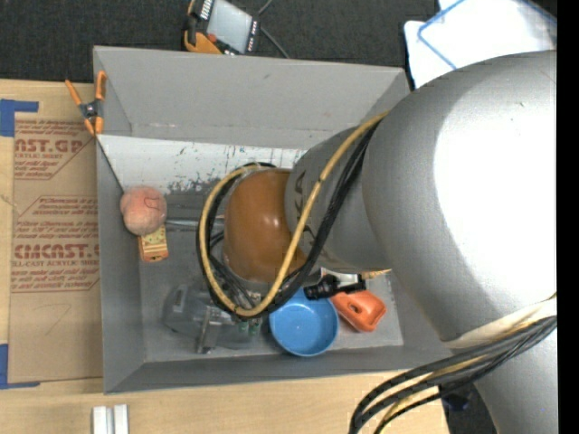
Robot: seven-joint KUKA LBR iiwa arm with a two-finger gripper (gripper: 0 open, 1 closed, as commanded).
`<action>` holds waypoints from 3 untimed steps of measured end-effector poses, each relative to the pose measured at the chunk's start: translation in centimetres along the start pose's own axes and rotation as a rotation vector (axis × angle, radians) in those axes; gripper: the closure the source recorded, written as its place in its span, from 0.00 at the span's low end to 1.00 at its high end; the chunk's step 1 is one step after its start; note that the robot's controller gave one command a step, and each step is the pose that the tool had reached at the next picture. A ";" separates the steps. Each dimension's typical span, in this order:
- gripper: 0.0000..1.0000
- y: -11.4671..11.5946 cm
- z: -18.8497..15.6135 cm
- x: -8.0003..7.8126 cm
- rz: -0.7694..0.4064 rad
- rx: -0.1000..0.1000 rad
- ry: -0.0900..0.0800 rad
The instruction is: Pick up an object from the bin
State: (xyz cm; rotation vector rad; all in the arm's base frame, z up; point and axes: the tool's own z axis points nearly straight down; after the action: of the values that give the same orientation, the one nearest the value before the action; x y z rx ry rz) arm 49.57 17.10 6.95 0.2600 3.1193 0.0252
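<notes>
My gripper (pixel 201 320) shows as a dark grey shape low in the bin's front left part, just past the orange wrist cover, close to the bin floor. A round blue bowl (pixel 303 327) lies directly to its right at the front wall. A small green bit (pixel 245 329) sits between the gripper and the bowl; I cannot tell what it is. A small orange and yellow block (pixel 154 245) lies behind the gripper to the left, with a pink ball (pixel 142 209) touching its far end.
An orange tool with a black handle (pixel 358 308) lies at the front right, beside the bowl. The arm, its orange cover and looping cables hide the middle and right of the bin.
</notes>
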 end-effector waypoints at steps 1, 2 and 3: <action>1.00 0.0 0.0 0.0 0.000 0.000 0.000; 1.00 0.0 -2.0 0.3 -0.001 0.003 0.008; 1.00 -0.1 -6.0 0.4 -0.001 0.007 0.016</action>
State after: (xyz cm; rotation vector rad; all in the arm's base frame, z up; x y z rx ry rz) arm 49.05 17.02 12.97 0.2598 3.1363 0.0168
